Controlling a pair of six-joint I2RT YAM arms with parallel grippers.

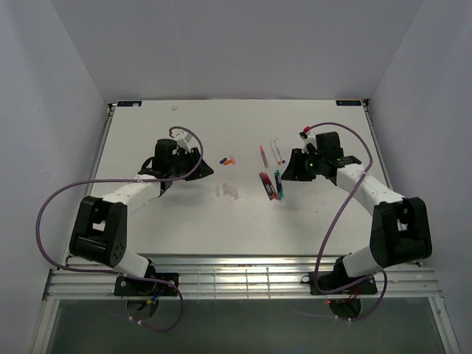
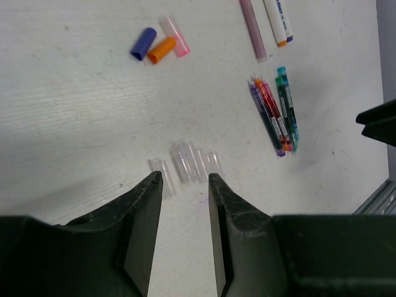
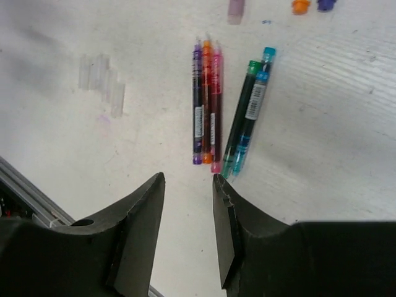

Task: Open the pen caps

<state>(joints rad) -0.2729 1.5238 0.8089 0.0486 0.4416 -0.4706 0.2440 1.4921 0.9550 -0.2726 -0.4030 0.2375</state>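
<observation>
Left wrist view: your left hand [image 2: 184, 179] hangs low over the white desk [image 2: 74, 124], its two dark fingers apart with nothing between them. Just beyond the fingertips lies a row of pale translucent pen caps [image 2: 189, 162], side by side, some touching. They are small, clear and round. If you drop straight down here, a finger will likely nudge them and set them rolling, and against the white surface they would be hard to spot. Farther out, a short blue cap [image 2: 143, 43], an orange cap [image 2: 162, 49] and a pink translucent cap [image 2: 175, 36] lie in a loose cluster, well apart from that hand.

Your right hand [image 3: 189, 179] is likewise spread and empty. Just ahead of its fingers sits a trio of slim purple, orange and pink pens [image 3: 206, 105], pressed together. A green and teal pair of pens [image 3: 250, 111] lies angled beside them, its near ends almost meeting the trio. That packing is your main hazard. Each barrel is far thinner than a finger, so a closing grip may catch two or three at once, or pinch one off-centre and flick it away. I cannot tell whether these pens have caps on. A pale pink pen [image 2: 252, 28] and a white pen [image 2: 277, 18] lie beyond, near each other.
</observation>
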